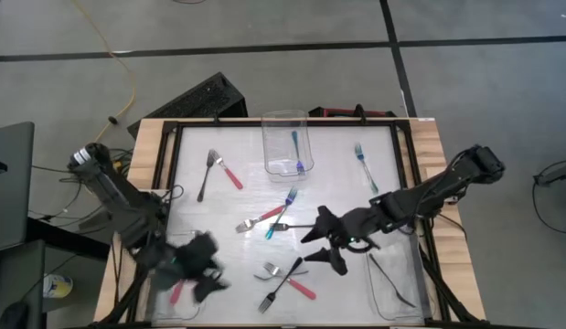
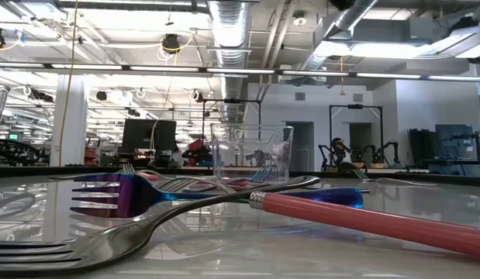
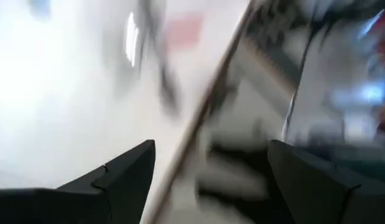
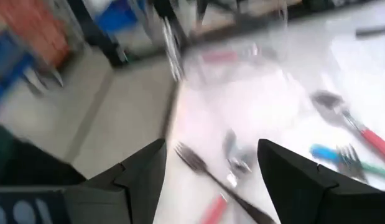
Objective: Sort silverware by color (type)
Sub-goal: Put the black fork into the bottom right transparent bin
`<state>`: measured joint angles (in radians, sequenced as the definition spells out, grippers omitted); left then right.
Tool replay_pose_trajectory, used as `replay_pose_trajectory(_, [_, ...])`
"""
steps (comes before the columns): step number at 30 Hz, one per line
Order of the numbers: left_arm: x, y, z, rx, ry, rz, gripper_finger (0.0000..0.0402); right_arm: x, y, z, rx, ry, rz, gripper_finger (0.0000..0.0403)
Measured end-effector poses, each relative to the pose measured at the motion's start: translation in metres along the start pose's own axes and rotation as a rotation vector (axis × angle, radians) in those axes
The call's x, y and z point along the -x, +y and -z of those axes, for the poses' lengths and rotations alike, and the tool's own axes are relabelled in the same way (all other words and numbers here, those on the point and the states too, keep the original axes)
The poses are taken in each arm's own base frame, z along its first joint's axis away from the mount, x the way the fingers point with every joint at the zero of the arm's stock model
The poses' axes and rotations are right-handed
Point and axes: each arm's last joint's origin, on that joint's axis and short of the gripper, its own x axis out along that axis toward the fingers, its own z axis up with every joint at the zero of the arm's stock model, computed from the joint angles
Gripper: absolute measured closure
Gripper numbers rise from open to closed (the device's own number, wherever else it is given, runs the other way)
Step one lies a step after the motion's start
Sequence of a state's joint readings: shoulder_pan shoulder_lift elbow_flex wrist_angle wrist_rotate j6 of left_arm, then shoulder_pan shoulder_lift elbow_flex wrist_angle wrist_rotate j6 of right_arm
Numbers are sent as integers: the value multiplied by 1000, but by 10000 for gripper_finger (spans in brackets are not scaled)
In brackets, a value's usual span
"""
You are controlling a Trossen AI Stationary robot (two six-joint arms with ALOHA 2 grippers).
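Left gripper (image 1: 202, 270) sits at the lower left of the overhead shot, over the clear bin (image 1: 164, 306) down there, with a red-handled fork (image 1: 177, 291) lying in that bin just beside it. Right gripper (image 1: 326, 239) is a bit right of centre, hovering above the table (image 1: 328, 174); fingers look spread and I can't see anything in them. Rest of the silverware from above: a red-handled fork (image 1: 226, 171) crossed with a black fork (image 1: 206, 175) upper left, a blue-handled fork (image 1: 297, 151) in the bin (image 1: 285, 142) at top centre, another blue-handled fork (image 1: 364, 165) upper right, a red and a teal one crossed (image 1: 272, 216) mid-frame, a red-handled fork (image 1: 289, 280) crossed with a black one (image 1: 281, 286) at bottom centre, and a black fork (image 1: 392, 281) in the lower right bin (image 1: 394, 291)

Table-level view has no grippers in it. A pink-handled fork (image 2: 364, 218) runs across the lower right, a blue-purple fork (image 2: 123, 196) sits left of centre, a dark fork (image 2: 84, 252) fills the bottom left, and a clear bin (image 2: 251, 159) stands mid-frame behind them

Left wrist view is very smeared, but both dark fingers (image 3: 120, 180) stand wide apart at the bottom with nothing between them

Right wrist view: fingers (image 4: 142, 174) also well apart and empty, with a black fork (image 4: 211, 177) on the table between them and a red-handled fork (image 4: 360, 132) plus a blue-handled one (image 4: 332, 155) at the right edge
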<state>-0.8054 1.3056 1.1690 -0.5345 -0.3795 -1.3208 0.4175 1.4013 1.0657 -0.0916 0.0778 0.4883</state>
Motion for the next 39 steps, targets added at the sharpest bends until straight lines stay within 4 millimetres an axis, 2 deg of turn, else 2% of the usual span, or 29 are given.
replay_pose_trajectory(5, [-22,7,-57,-200,-322,-73,105,-19,-15,18,156,150,84,127])
replay_pose_trajectory(9, [-43,26,-94,-175,-447,-199,104,-43,-36,36,274,277,150,127])
replay_pose_trajectory(13, [-54,39,-112,-152,-384,-202,104,-65,-68,51,278,401,239,127])
replay_pose_trajectory(17, [-53,40,-117,-195,-423,-233,104,-84,-99,64,276,479,306,127])
replay_pose_trajectory(23, [-34,40,-115,-375,-375,-267,104,-107,-134,82,177,520,382,139])
replay_pose_trajectory(27, [-9,42,-113,-518,-314,-265,104,-113,-146,85,80,496,459,175])
replay_pose_trajectory(30, [16,44,-111,-592,-299,-271,104,-115,-148,89,45,490,502,226])
replay_pose_trajectory(36, [60,62,-102,-708,-345,-237,104,-115,-138,98,-27,487,577,372])
replay_pose_trajectory(39, [70,79,-94,-719,-397,-207,104,-111,-129,92,-106,427,573,379])
